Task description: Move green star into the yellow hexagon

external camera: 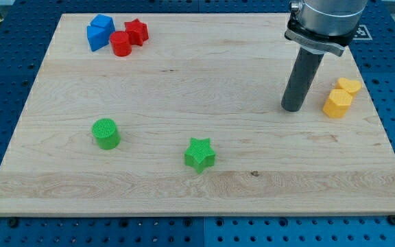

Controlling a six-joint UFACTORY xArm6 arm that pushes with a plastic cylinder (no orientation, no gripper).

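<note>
The green star [199,154] lies on the wooden board at the lower middle of the view. The yellow hexagon [337,103] sits near the board's right edge, touching a yellow heart [349,86] just above it. My tip [293,108] rests on the board a little to the left of the yellow hexagon, apart from it, and far up and to the right of the green star.
A green cylinder [105,133] stands at the lower left. At the top left a blue block [100,31], a red cylinder [121,44] and a red star [136,31] huddle together. The board's right edge [381,123] runs close to the yellow blocks.
</note>
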